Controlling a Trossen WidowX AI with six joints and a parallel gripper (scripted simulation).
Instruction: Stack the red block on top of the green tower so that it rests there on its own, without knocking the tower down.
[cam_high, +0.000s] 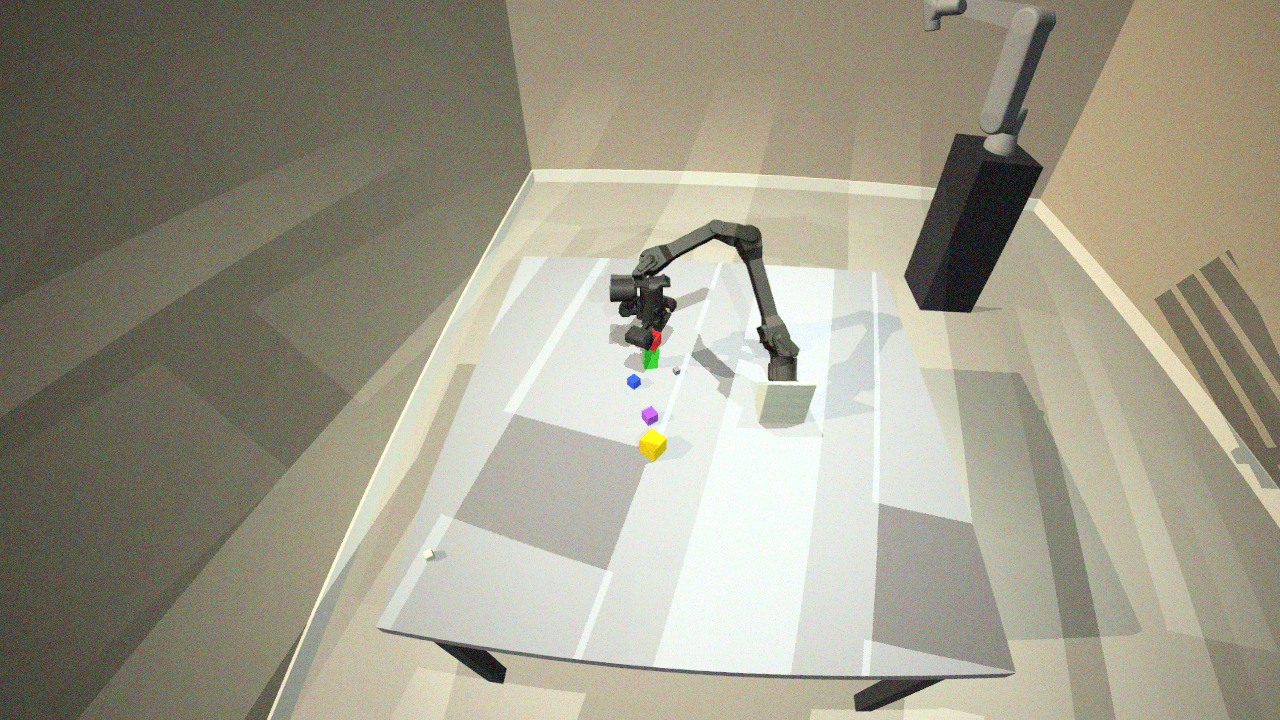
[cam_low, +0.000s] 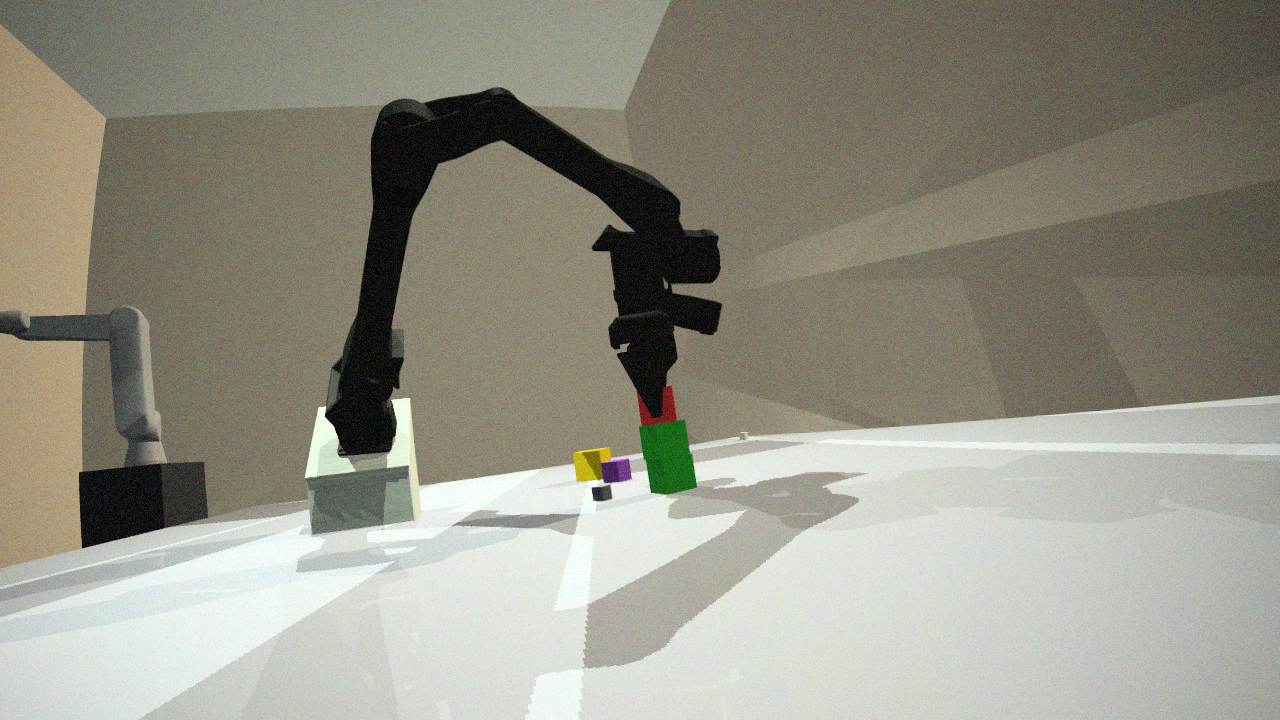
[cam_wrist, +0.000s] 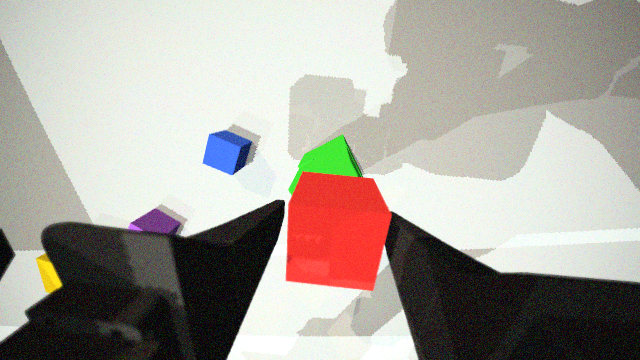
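The red block (cam_high: 656, 340) (cam_low: 671, 404) (cam_wrist: 337, 245) sits on top of the green tower (cam_high: 650, 359) (cam_low: 668, 461) (cam_wrist: 327, 161), with no gap between them in the exterior view. The tower is two green blocks high, upright, its upper block slightly offset from the lower. My gripper (cam_low: 657, 413) (cam_wrist: 333, 213) is open and points down around the red block. In the wrist view a gap shows between the left finger and the block, while the right finger is very close to it or touching. Most of the tower's top is hidden under the red block.
A blue cube (cam_high: 633, 381) (cam_wrist: 225, 152) and a small grey cube (cam_high: 676, 369) (cam_low: 601, 492) lie near the tower. A purple cube (cam_high: 649, 415) (cam_low: 616, 470) and a yellow cube (cam_high: 652, 444) (cam_low: 586, 465) are farther off. A tiny white cube (cam_high: 429, 554) lies far away. The arm stands on a pale block (cam_high: 785, 407) (cam_low: 362, 503).
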